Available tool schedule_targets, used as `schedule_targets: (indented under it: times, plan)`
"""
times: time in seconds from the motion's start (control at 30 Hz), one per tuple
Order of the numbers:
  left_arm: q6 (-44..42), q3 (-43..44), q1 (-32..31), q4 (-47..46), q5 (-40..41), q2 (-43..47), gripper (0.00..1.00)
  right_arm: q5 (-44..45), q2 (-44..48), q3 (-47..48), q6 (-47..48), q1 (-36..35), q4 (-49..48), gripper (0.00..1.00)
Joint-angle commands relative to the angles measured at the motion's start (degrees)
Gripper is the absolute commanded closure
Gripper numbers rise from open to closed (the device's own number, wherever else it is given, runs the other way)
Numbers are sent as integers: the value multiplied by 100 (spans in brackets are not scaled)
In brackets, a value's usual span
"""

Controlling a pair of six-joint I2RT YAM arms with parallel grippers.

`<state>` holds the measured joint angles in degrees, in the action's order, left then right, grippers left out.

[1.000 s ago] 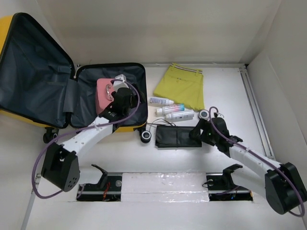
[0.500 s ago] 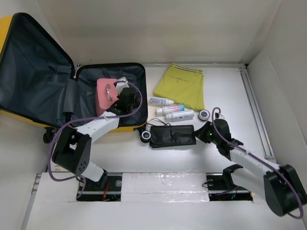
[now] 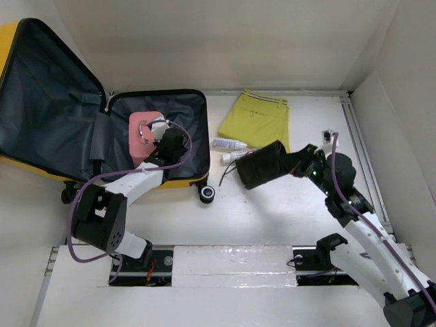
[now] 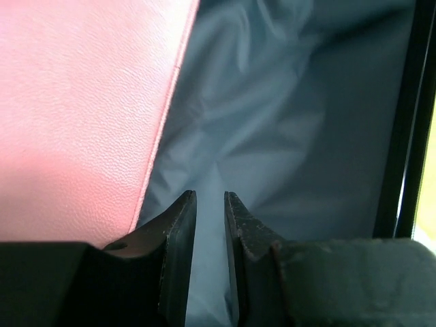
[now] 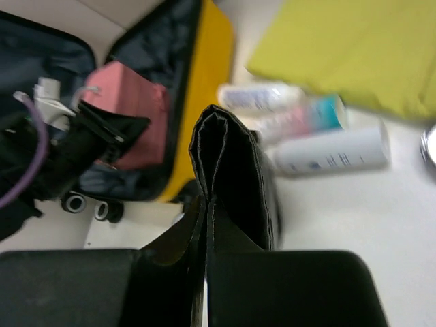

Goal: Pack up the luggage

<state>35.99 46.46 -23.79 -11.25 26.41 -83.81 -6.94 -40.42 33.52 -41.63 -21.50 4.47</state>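
The yellow luggage (image 3: 178,182) lies open at the left, its lid (image 3: 48,102) up and its dark grey lining (image 4: 286,122) showing. A pink case (image 3: 142,133) (image 4: 82,102) (image 5: 133,109) sits inside it. My left gripper (image 3: 170,143) (image 4: 210,194) is inside the luggage, just right of the pink case. Its jaws are a narrow gap apart with only lining between them. My right gripper (image 3: 294,163) (image 5: 206,201) is shut on a black pouch (image 3: 262,163) (image 5: 231,163), held above the table to the right of the luggage.
Folded yellow-green shorts (image 3: 259,121) (image 5: 354,48) lie at the back of the table. Toiletry bottles (image 3: 228,144) (image 5: 334,153) lie between the shorts and the pouch. A luggage wheel (image 3: 208,193) sticks out at the front. A rail (image 3: 361,157) runs along the right wall.
My right gripper closed on the black pouch and lifted it off the table, up and to the right. My left gripper narrowed and the pink case shifted left in the luggage.
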Motion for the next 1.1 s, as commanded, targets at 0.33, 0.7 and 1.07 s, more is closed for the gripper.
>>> schedule_targets:
  times: [0.33, 0.7, 1.07]
  plan:
    - [962, -480, 1587, 413, -243, 716, 76, -950, -2012, 3099, 436, -672, -1237, 100]
    - [1438, -488, 2345, 123, -1358, 1418, 72, -1118, -4499, 4891, 375, -1910, -1616, 100]
    - [1007, -497, 2177, 35, -2061, 3310, 64, -528, -8576, 8796, 621, -1911, -429, 96]
